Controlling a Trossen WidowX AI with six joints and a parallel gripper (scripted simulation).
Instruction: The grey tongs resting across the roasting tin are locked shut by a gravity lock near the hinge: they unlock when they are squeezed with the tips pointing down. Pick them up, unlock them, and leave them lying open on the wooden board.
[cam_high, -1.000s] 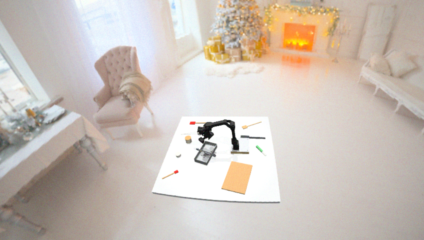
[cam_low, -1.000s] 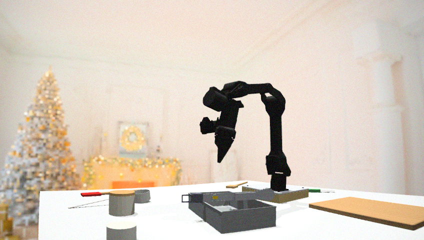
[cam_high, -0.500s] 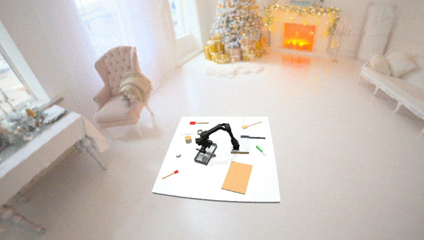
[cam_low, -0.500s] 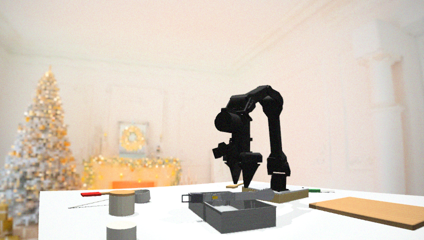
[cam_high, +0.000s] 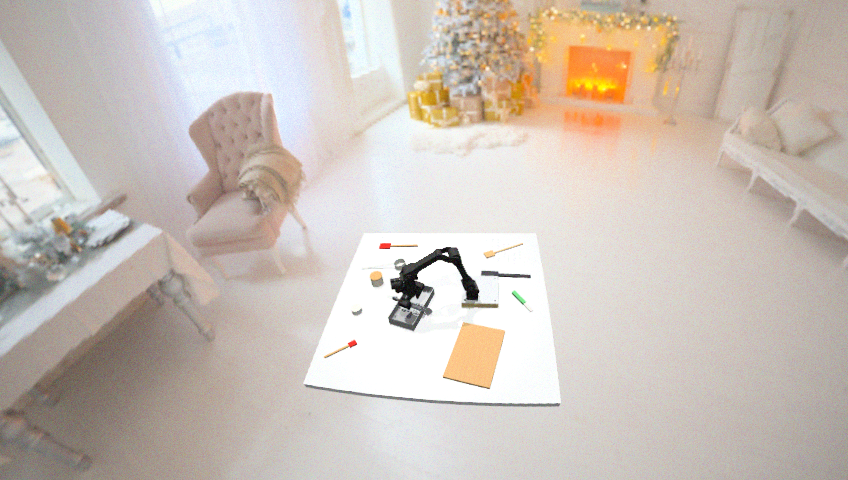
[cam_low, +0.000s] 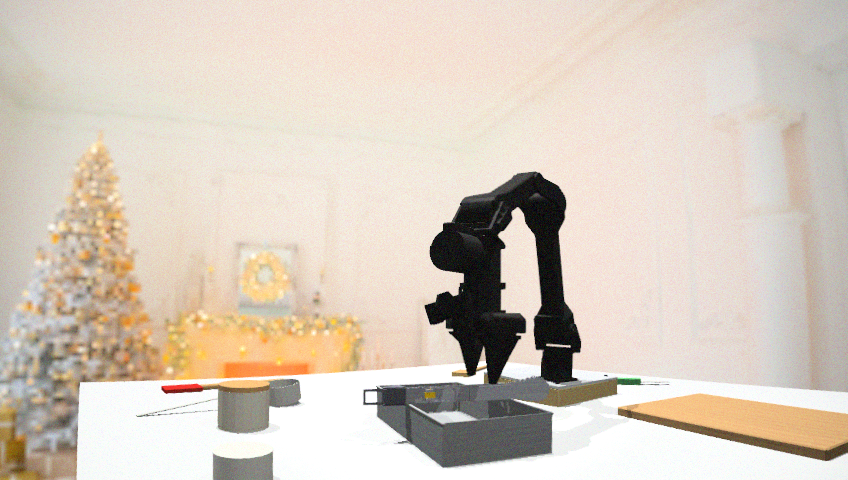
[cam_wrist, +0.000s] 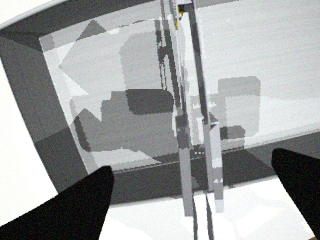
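The grey tongs (cam_low: 511, 391) (cam_wrist: 185, 175) lie across the dark grey roasting tin (cam_high: 402, 324) (cam_low: 496, 443) (cam_wrist: 30, 112), resting on its rims. Their two arms lie close together, with a ring at the hinge end and a small yellow mark near it in the exterior view. My gripper (cam_low: 482, 378) (cam_wrist: 192, 166) is open and points down just over the tongs. In the wrist view its fingers stand wide apart, one on each side of the tongs. The wooden board (cam_high: 474, 356) (cam_low: 737, 419) lies flat with nothing on it. In the top view my arm hides much of the tongs.
A can with an orange top (cam_high: 376, 278) (cam_low: 242, 410), a white-topped can (cam_high: 356, 309) (cam_low: 242, 466) and a grey ring (cam_high: 399, 264) (cam_low: 285, 392) stand left of the tin. Red-headed spatulas (cam_high: 352, 343) (cam_high: 385, 245), a black tool (cam_high: 511, 274) and a green-handled tool (cam_high: 519, 296) lie around the table.
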